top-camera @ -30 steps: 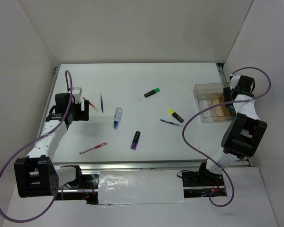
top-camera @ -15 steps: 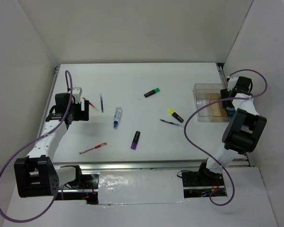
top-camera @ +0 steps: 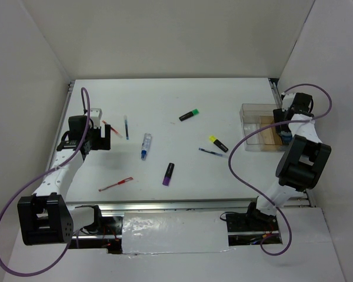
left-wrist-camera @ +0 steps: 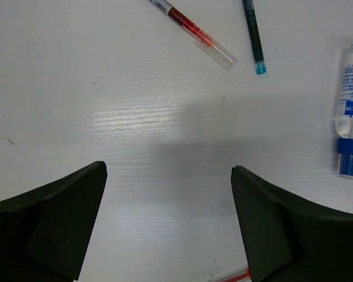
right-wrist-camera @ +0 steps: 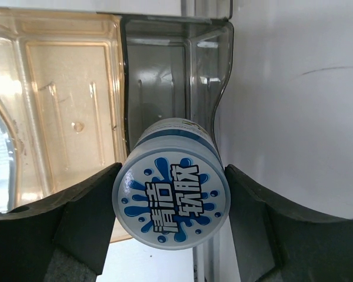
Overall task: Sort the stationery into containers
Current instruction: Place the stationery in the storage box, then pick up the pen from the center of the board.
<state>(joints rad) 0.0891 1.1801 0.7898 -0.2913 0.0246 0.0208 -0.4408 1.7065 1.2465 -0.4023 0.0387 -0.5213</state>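
Blue-white tub (right-wrist-camera: 171, 200), pinched by right gripper (right-wrist-camera: 172, 218), shifted over clear box (right-wrist-camera: 165, 70) (left gripper (left-wrist-camera: 167, 171) spread, unmoved)

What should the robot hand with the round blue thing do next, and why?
Probably ease a little lower and let go. The right gripper is shut on the round blue-white tub, which seems to hang just above the clear box, so opening the fingers should drop it inside.

A box (top-camera: 260, 126) stands far right on the table (top-camera: 165, 97), with a tub (right-wrist-camera: 170, 200) in the right gripper (right-wrist-camera: 172, 226) over its right end. Two pens (top-camera: 111, 127) (top-camera: 126, 127) lie far left, a tube (top-camera: 146, 145) right of them. Three highlighters (top-camera: 189, 114) (top-camera: 218, 143) (top-camera: 168, 174) spread mid-table. Another pen (top-camera: 116, 184) lies near left, and one more (top-camera: 212, 152) beside the rightmost highlighter.
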